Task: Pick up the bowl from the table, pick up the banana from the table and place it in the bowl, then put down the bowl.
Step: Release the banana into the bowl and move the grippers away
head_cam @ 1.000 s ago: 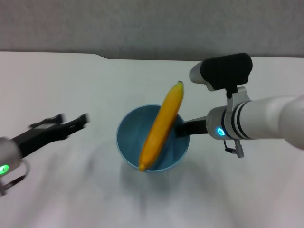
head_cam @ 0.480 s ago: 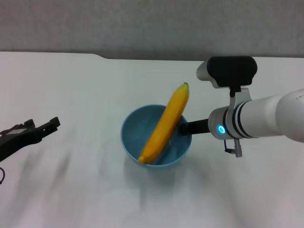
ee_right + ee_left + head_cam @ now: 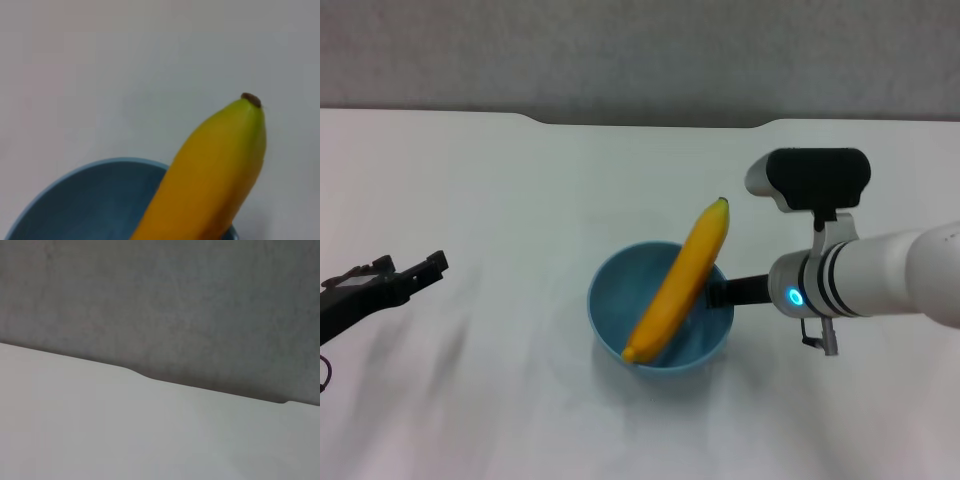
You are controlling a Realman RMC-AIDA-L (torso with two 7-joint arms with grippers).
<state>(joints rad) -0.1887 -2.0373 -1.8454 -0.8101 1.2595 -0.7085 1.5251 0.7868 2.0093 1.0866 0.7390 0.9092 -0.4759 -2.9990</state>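
The light-blue bowl (image 3: 620,300) hangs low over or rests on the white table (image 3: 500,180); I cannot tell which. The yellow banana (image 3: 685,280) lies in it, leaning on the right rim with its dark tip pointing up and away. My right gripper (image 3: 715,292) is shut on the bowl's right rim. My left gripper (image 3: 410,272) is open and empty at the far left, well away from the bowl. The right wrist view shows the banana (image 3: 215,170) close up, rising out of the bowl (image 3: 90,200).
The table's far edge with its shallow notch (image 3: 650,125) meets a grey wall. The left wrist view shows only the bare table (image 3: 125,430) and the wall. The right arm's black camera housing (image 3: 815,178) stands above the wrist.
The bowl with the banana has moved right and toward me in my right gripper. My left gripper pulled back to the far left a second ago and has stayed there since.
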